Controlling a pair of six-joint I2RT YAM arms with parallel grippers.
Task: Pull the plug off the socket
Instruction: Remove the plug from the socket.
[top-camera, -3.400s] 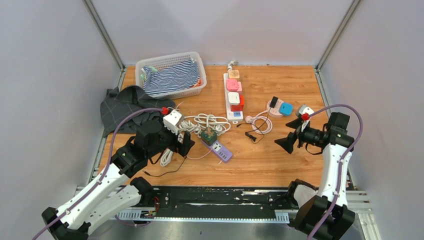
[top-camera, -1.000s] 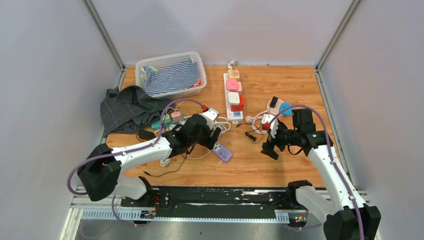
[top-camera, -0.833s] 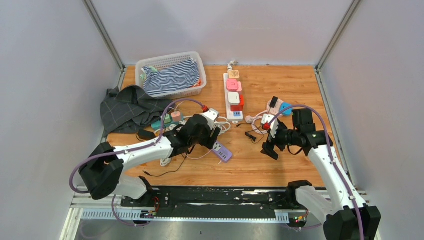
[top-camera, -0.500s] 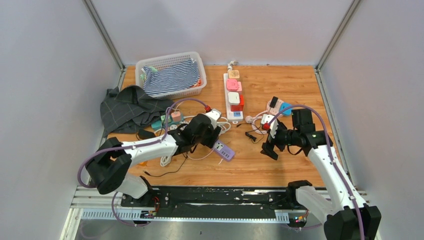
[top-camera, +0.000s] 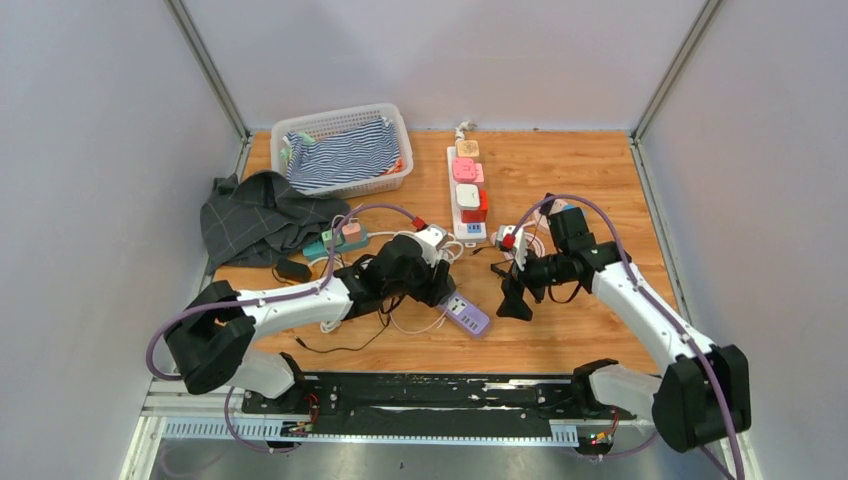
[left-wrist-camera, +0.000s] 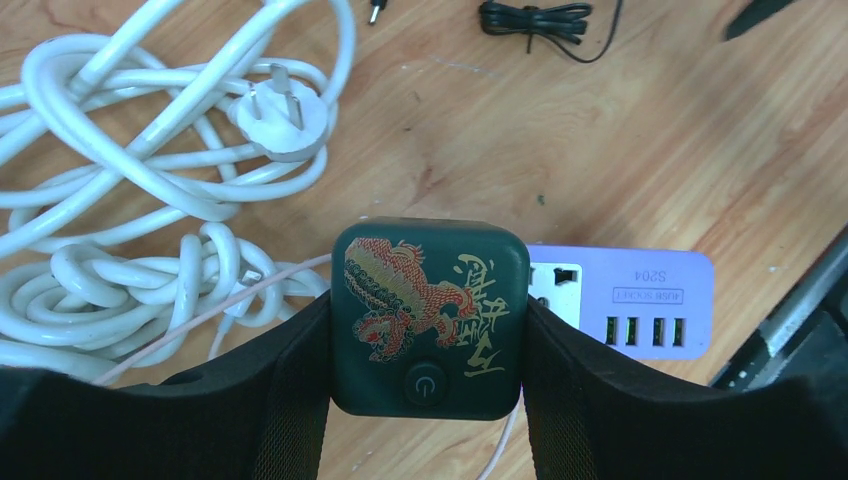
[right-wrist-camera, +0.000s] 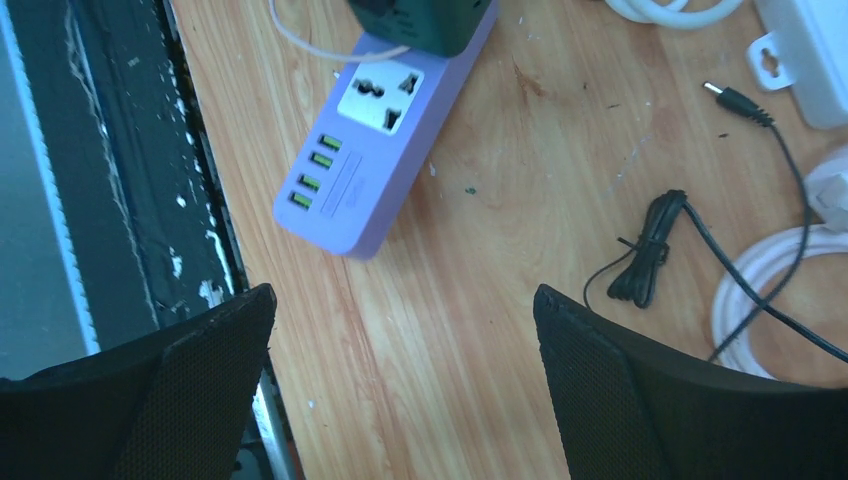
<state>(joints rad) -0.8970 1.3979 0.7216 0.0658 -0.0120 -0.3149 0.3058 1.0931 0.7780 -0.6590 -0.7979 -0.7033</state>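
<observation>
A dark green plug (left-wrist-camera: 430, 315) with a red-and-gold dragon print sits in the purple socket strip (left-wrist-camera: 620, 300). My left gripper (left-wrist-camera: 428, 345) is shut on the plug, one finger pressed on each side. From above, the strip (top-camera: 468, 316) lies near the table's front, sticking out to the right of the left gripper (top-camera: 436, 284). My right gripper (top-camera: 513, 296) hovers open just right of the strip. In the right wrist view the strip (right-wrist-camera: 375, 150) and a corner of the plug (right-wrist-camera: 420, 25) lie ahead of the right gripper (right-wrist-camera: 402, 300), which holds nothing.
Coiled white cable (left-wrist-camera: 150, 200) with a white plug (left-wrist-camera: 280, 125) lies beside the strip. A bundled black cable (right-wrist-camera: 650, 250) is to the right. A long white power strip (top-camera: 466, 190), a basket (top-camera: 345, 150) and grey cloth (top-camera: 260, 215) sit farther back. The black front rail (right-wrist-camera: 120, 150) is close.
My left jaws have closed onto the plug, and the purple strip has shifted right and toward the front edge. My right gripper has moved left, closer to the strip.
</observation>
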